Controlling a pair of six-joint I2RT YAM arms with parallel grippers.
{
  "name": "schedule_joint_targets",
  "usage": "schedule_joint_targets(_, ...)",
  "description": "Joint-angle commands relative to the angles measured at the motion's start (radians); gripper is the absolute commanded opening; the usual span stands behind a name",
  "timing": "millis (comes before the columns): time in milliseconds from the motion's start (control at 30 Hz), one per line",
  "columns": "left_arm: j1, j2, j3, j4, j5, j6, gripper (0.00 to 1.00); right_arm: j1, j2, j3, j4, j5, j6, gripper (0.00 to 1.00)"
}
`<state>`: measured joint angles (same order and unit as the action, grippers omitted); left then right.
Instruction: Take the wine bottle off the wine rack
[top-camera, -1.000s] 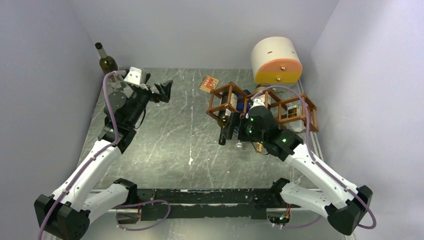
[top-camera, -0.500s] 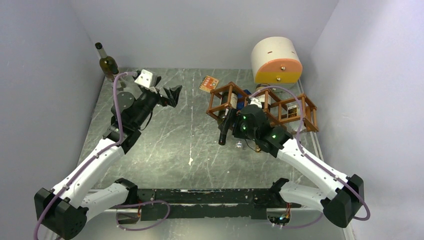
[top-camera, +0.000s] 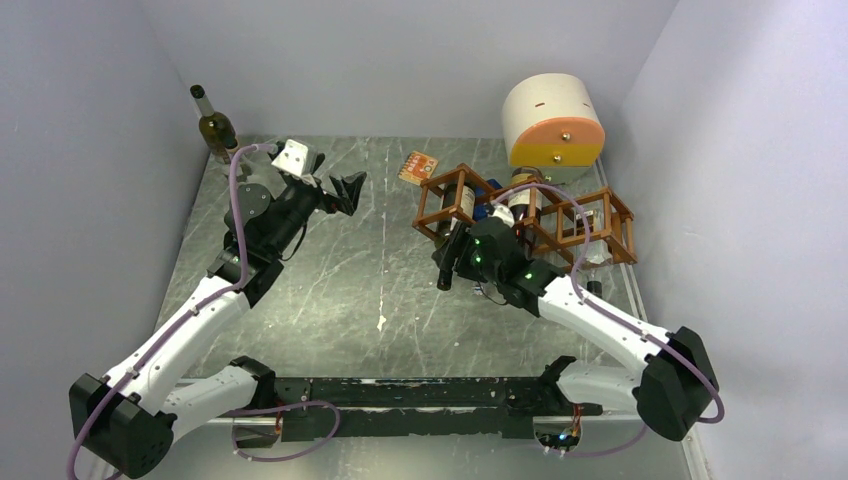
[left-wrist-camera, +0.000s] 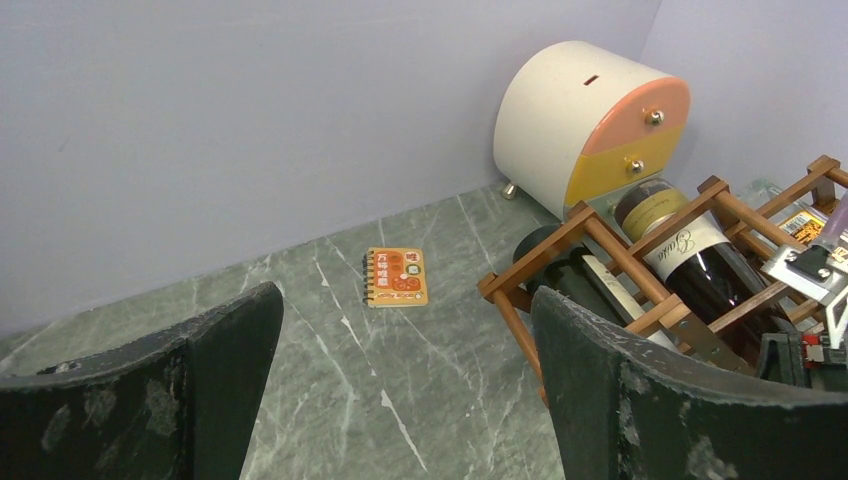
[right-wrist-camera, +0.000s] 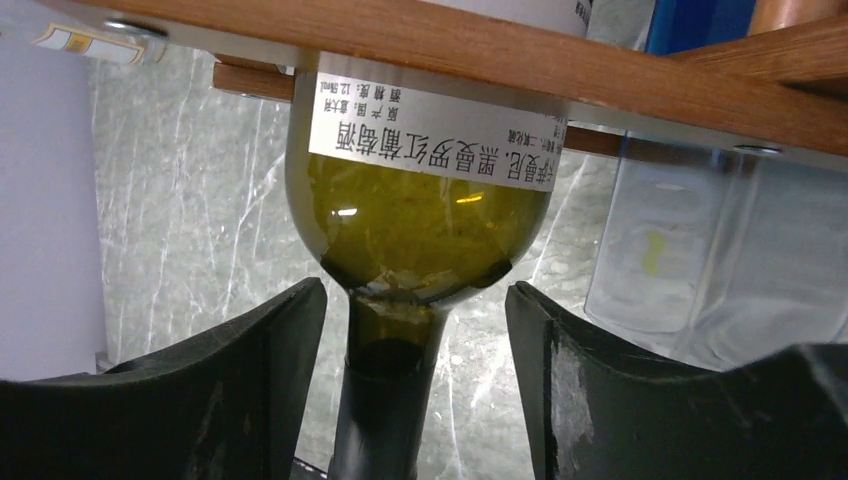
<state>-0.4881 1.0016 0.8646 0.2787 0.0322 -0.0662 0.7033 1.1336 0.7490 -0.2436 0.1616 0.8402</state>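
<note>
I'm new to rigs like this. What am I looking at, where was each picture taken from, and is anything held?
Two robot arms are bolted at the near edge of a marbled table, each ending in a two-finger pincer. The wide picture comes from a fixed camera above and behind them; the other two come from cameras on the wrists. On the table: a reddish-brown wine rack with bottles lying in it, a cream-and-orange cylinder, a small orange notebook, and an upright bottle in the far left corner. The left pincer hangs open, holding nothing. The right pincer straddles the neck of a wine bottle, with a gap showing, so nothing is gripped yet.
</note>
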Motion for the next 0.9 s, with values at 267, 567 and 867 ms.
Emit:
schedule_joint_targets(267,-0.009,-0.007,0.017,0.003,0.033,0.014,0.98,0.003,0.031,-0.081,0.214,0.01,0.105,0.58)
schedule_joint_targets(567,-0.018,0.007,0.019,0.01,0.086,0.002,0.97,0.025,0.029,-0.148,0.296,0.019,0.151,0.49)
schedule_joint_targets(867,-0.025,-0.004,0.016,0.015,0.104,0.011,0.97,0.043,-0.03,-0.164,0.266,0.036,0.166,0.31)
